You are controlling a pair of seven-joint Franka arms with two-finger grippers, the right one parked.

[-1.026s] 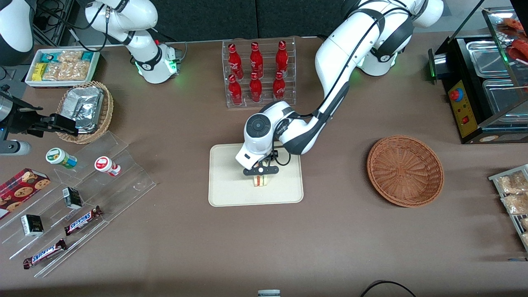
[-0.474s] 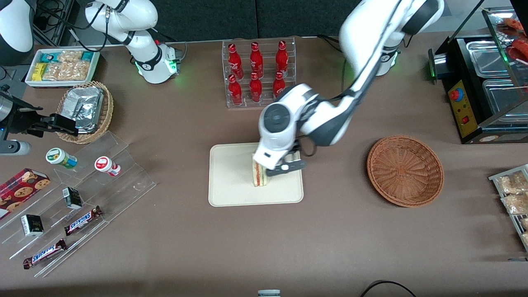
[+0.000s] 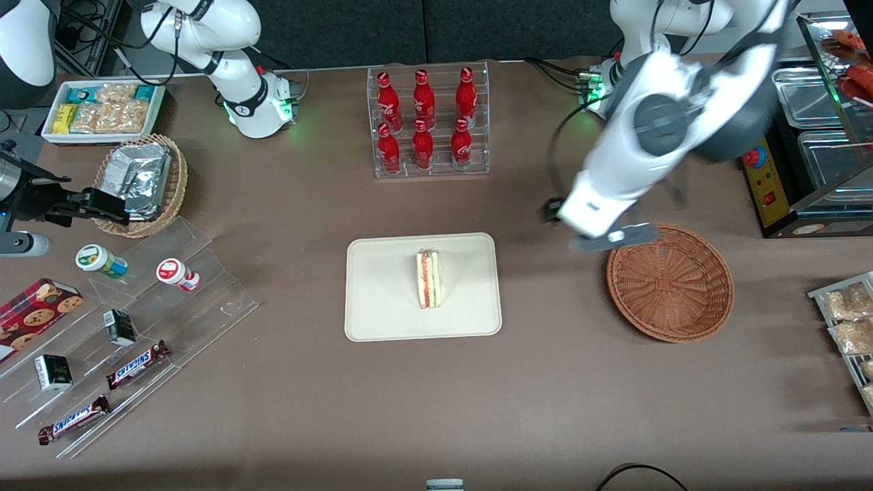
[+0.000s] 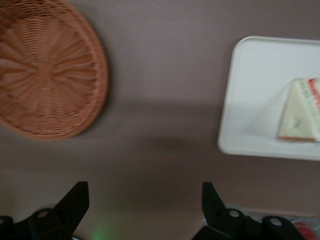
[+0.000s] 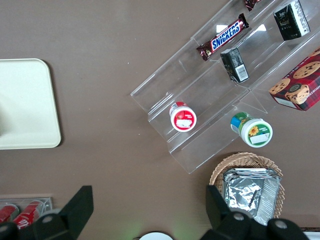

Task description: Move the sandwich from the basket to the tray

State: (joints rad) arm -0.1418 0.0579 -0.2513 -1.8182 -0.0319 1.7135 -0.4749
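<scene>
The sandwich [image 3: 429, 279] [image 4: 301, 117], a white wedge with red and green layers, stands on the cream-white tray [image 3: 382, 300] [image 4: 260, 100] near its middle, with nothing touching it. The reddish-brown wicker basket [image 3: 670, 282] [image 4: 45, 65] sits empty toward the working arm's end of the table. My gripper [image 3: 610, 239] [image 4: 142, 205] hangs high above the table beside the basket's rim, between basket and tray. It is open, with bare brown tabletop showing between its dark fingers [image 4: 75, 200].
A clear rack of red bottles [image 3: 427, 123] stands farther from the front camera than the tray. Toward the parked arm's end are a tan basket with foil packets [image 3: 140, 184] and an acrylic snack stand [image 3: 136, 327]. A black warmer [image 3: 805, 136] and packets [image 3: 849, 320] flank the wicker basket.
The gripper let go of the sandwich, which now stands alone on the tray. The arm rose and swung away toward the basket.
</scene>
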